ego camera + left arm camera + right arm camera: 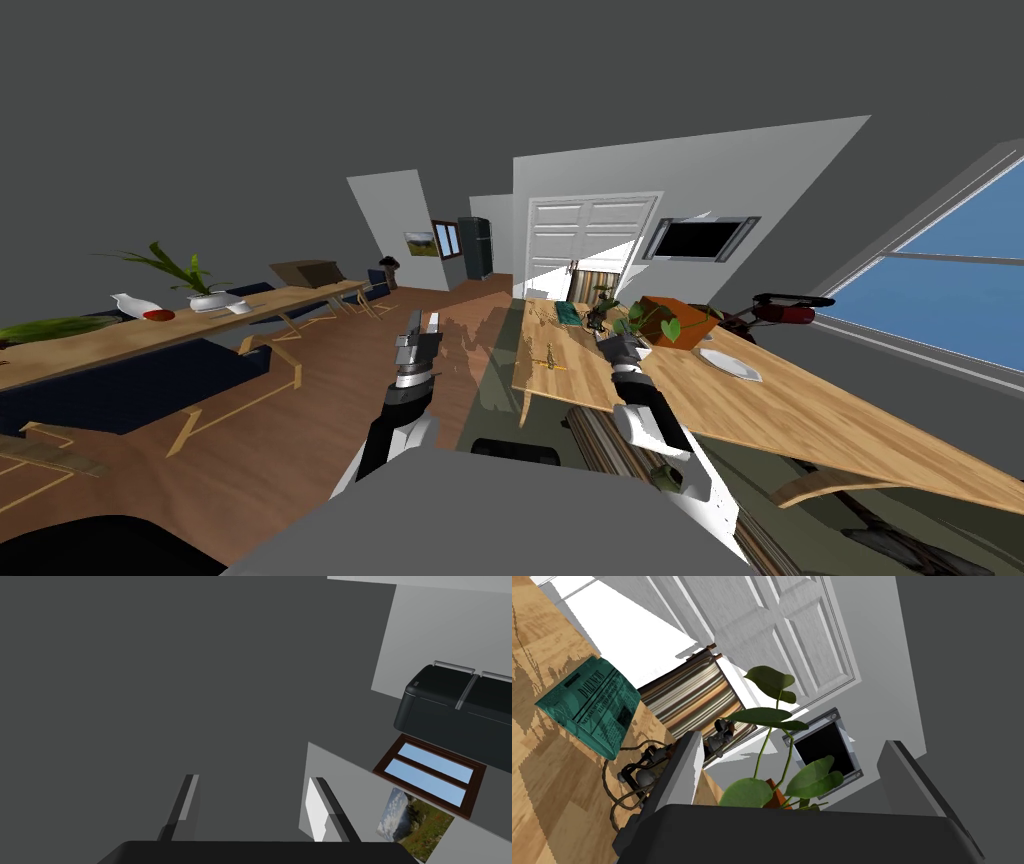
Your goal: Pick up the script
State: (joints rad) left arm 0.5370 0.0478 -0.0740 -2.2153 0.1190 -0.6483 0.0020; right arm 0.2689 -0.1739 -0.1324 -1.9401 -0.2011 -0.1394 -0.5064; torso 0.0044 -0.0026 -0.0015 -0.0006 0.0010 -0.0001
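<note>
Right, I'm at the long wooden table (820, 410) now, and there's the script (589, 706): a teal, folded printed sheet lying flat at the table's far end, close to its left edge. Nothing is touching it.

My right end effector (792, 741) is up over the table, nearer to me than the script and a little to its right. It's released, with the two fingers (684, 768) spread wide and nothing between them but air. Through that gap I look at a leafy plant (772, 726) in front of an orange-brown box, which stands to the right of the script. Between script and plant sits a tangle of dark cord (634, 778), just beside the script's near corner. I can't tell if the two touch.

Further right along the table there's a white plate (730, 365), nearer to me than the plant. A small yellowish object (548, 360) lies toward the near left edge, well apart from the script. Beyond the far end of the table I see striped fabric (687, 698) and a white door (772, 631) behind it.

My left end effector (422, 322) hangs out over the wooden floor, left of the table. Released as well, fingers parallel and apart, holding nothing.
</note>
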